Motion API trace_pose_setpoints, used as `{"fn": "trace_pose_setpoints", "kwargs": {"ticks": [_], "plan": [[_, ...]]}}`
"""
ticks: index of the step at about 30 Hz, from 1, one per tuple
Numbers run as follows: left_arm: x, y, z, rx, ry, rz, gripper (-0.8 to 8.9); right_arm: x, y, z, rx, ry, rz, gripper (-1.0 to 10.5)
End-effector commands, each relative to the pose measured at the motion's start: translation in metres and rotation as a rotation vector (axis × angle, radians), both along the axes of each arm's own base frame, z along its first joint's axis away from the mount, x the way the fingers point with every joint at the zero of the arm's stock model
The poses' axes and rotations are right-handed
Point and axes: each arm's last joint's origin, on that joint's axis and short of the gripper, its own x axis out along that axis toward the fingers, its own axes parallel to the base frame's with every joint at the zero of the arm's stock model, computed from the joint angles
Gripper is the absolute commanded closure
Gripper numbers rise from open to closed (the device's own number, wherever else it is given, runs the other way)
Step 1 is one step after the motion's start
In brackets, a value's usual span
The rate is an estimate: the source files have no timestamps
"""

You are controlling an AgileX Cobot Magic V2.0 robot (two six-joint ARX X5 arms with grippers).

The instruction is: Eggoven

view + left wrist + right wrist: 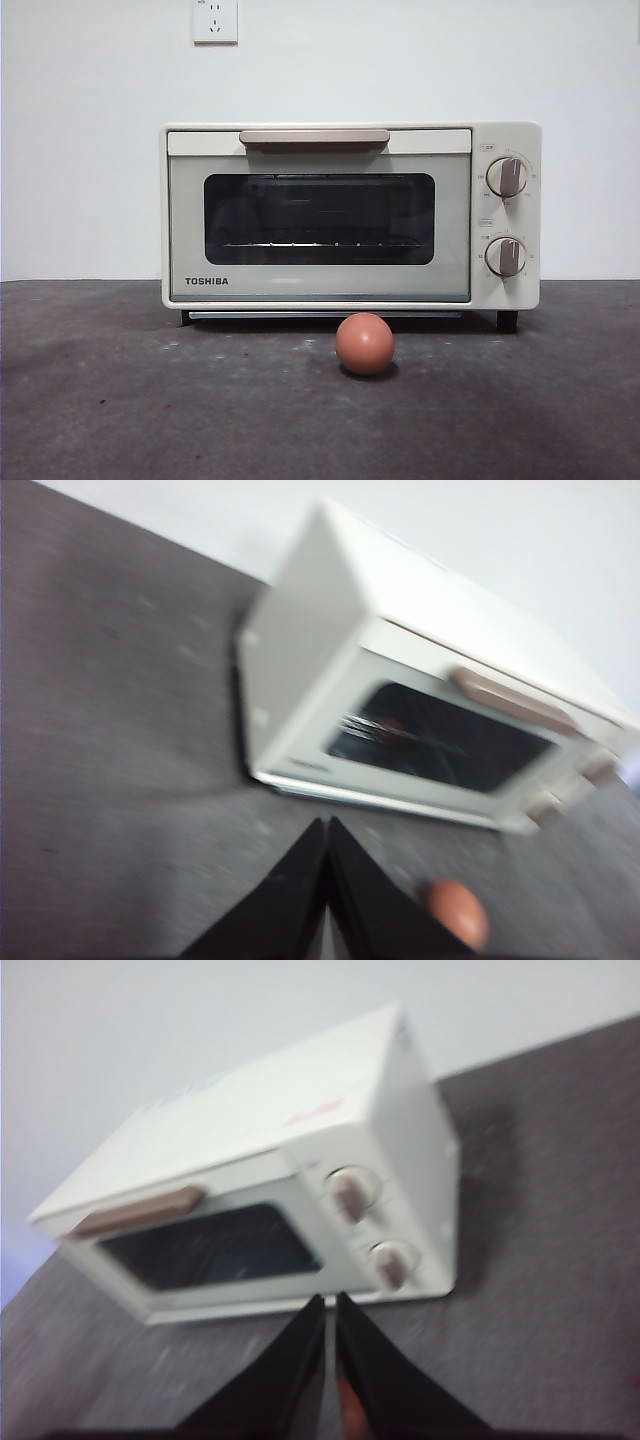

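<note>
One cream toaster oven (350,215) stands on the dark table (110,400), its wide side running left to right and its closed glass door (318,218) facing the near edge. A tan handle (314,136) runs along the top of the door, and two knobs (506,177) sit one above the other at the right end. The reddish-brown egg (364,343) rests on the table just in front of the oven, slightly right of center, apart from it; its long axis cannot be told. Neither arm enters the front view. The left gripper (327,825) hangs above the table with its jaws pressed together, empty, the egg near it. The right gripper (328,1300) is likewise raised, jaws together, pointing toward the knobs.
</note>
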Motion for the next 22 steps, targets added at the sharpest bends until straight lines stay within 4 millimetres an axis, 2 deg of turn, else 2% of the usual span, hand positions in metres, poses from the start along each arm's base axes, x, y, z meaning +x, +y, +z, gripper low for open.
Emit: {"fn": "trace_pose_setpoints", "kwargs": {"ticks": [1, 5, 9, 14, 19, 20, 22], "plan": [[0.001, -0.002, 0.021, 0.053, 0.003, -0.100, 8.08, 0.000, 0.003, 0.016, -0.042, 0.048, 0.105, 9.4], [0.004, -0.005, 0.039, 0.080, 0.056, -0.228, 8.08, 0.001, 0.006, 0.033, -0.086, 0.123, 0.210, 9.4], [0.005, -0.008, 0.050, 0.093, 0.104, -0.316, 8.08, -0.001, 0.011, 0.043, -0.147, 0.189, 0.298, 9.4], [0.002, -0.012, 0.052, 0.116, 0.146, -0.371, 8.08, -0.005, 0.016, 0.044, -0.201, 0.255, 0.391, 9.4], [0.001, -0.014, 0.050, 0.115, 0.167, -0.395, 8.08, -0.006, 0.019, 0.042, -0.224, 0.275, 0.413, 9.4], [0.001, -0.014, 0.050, 0.115, 0.167, -0.396, 8.08, -0.006, 0.019, 0.042, -0.224, 0.272, 0.419, 9.3], [0.000, -0.014, 0.050, 0.115, 0.166, -0.397, 8.08, -0.006, 0.020, 0.042, -0.220, 0.276, 0.424, 8.3]]}}
